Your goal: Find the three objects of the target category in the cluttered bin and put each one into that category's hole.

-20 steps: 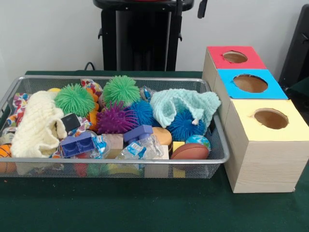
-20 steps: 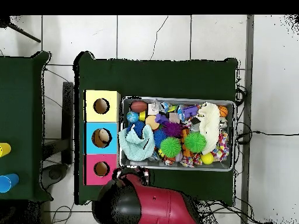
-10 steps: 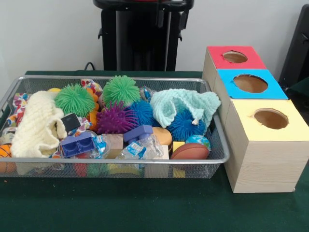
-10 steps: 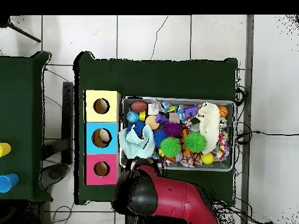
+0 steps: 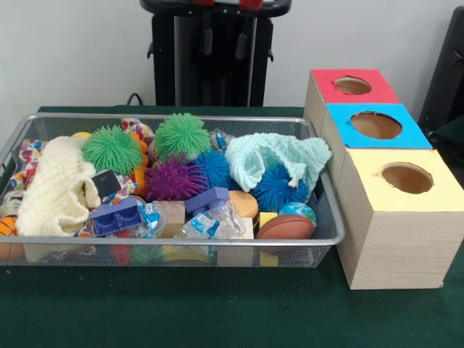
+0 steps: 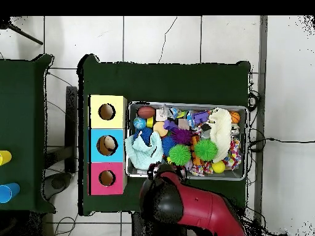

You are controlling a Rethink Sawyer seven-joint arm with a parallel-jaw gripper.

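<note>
Silver wire-mesh bin [image 5: 174,250]: wide, shallow, heaped full, on the bench's left half in the front view.
Polka-dot cloths: bright multicoloured print; one bunched in the bin's left end [image 5: 30,154], one at the rear rim [image 5: 138,130]; the third I cannot find.
Yellow-topped box's hole [image 5: 407,177]: round cut-out in a pale wooden cube near the front right corner.
Progress: I judge nothing sorted yet.
My gripper [image 5: 223,40]: high over the back edge; open.
</note>
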